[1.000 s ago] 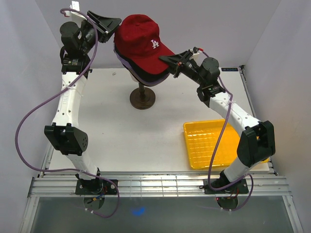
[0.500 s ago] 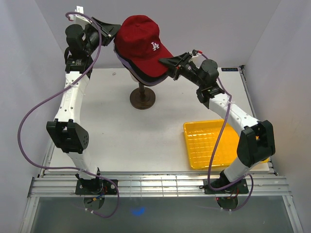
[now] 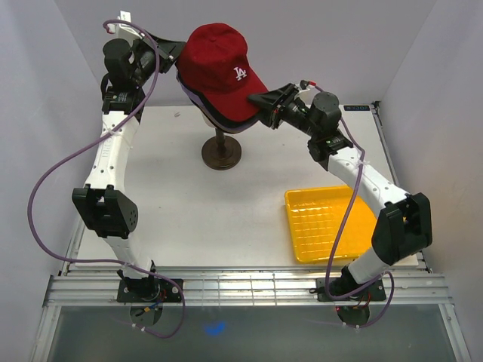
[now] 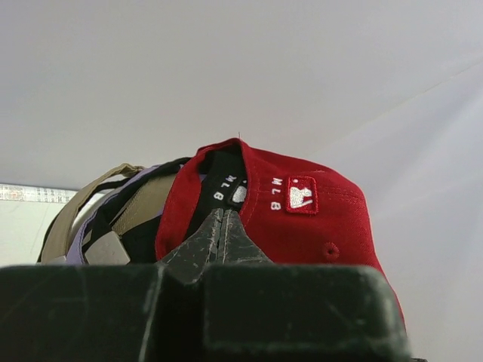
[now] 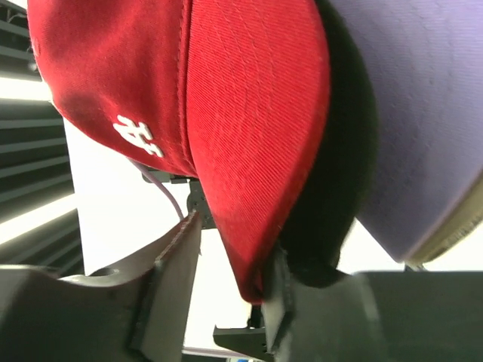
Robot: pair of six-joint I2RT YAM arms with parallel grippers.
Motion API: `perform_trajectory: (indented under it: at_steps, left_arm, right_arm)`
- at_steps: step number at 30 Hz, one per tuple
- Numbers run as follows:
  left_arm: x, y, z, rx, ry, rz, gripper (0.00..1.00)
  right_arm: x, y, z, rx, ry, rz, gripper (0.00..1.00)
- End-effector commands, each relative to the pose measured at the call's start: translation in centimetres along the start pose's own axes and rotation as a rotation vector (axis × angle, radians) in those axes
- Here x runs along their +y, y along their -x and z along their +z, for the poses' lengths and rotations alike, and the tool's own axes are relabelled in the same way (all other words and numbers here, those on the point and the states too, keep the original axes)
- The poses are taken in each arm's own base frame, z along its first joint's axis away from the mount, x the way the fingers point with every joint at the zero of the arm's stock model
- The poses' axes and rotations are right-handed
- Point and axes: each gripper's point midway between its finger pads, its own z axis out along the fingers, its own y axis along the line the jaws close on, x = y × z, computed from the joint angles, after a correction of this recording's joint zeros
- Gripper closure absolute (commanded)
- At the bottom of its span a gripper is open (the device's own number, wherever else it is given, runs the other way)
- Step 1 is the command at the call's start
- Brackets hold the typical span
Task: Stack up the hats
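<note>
Right pincer (image 3: 258, 98) edged in, jaws slack round red LA cap (image 3: 219, 64) brim at 12 o'clock; stacking prob done.

At the far middle of the table (image 3: 189, 204) a stand (image 3: 221, 153) is set, and the caps are stacked on top of it — the LA cap (image 3: 219, 64) uppermost, the lower caps (image 3: 223, 121) nested under it (only their edges can be seen). The brims are pointed to the right. The left gripper (image 3: 170, 47) is placed at the stack's back, to its left. The right gripper (image 3: 260, 98) is placed at the brim tip, the brim lying between its fingers. A tray (image 3: 317, 226) is laid on the table's near right part — well apart from the stand.
</note>
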Motion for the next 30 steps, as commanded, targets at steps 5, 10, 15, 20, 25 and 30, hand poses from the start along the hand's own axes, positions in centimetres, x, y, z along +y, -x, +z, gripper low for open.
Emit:
perform_trajectory:
  at_steps: [5, 10, 15, 20, 25, 30]
  left_arm:
    - [1.0, -0.7, -0.6, 0.018, 0.05, 0.013, 1.0]
    - [0.9, -0.7, -0.6, 0.019, 0.053, 0.009, 1.0]
    - [1.0, -0.6, -0.7, 0.016, 0.059, 0.008, 1.0]
    - [1.0, -0.7, -0.7, 0.017, 0.063, 0.007, 1.0]
    - [1.1, -0.6, -0.9, 0.014, 0.069, 0.014, 1.0]
    - [0.8, -0.5, -1.0, 0.011, 0.068, 0.012, 1.0]
  right_arm:
    - [1.5, 0.0, -2.1, -0.05, -0.022, -0.081, 0.67]
    - [0.2, 0.5, -2.5, -0.075, -0.09, -0.105, 0.8]
    - [-1.1, 0.7, -2.5, -0.074, -0.137, -0.126, 0.89]
    - [-3.1, 1.3, -2.3, -0.084, -0.203, -0.125, 0.92]
    - [-4.4, 1.7, -2.0, -0.088, -0.236, -0.119, 0.92]
    - [-6.0, 2.2, -2.1, -0.102, -0.285, -0.11, 0.92]
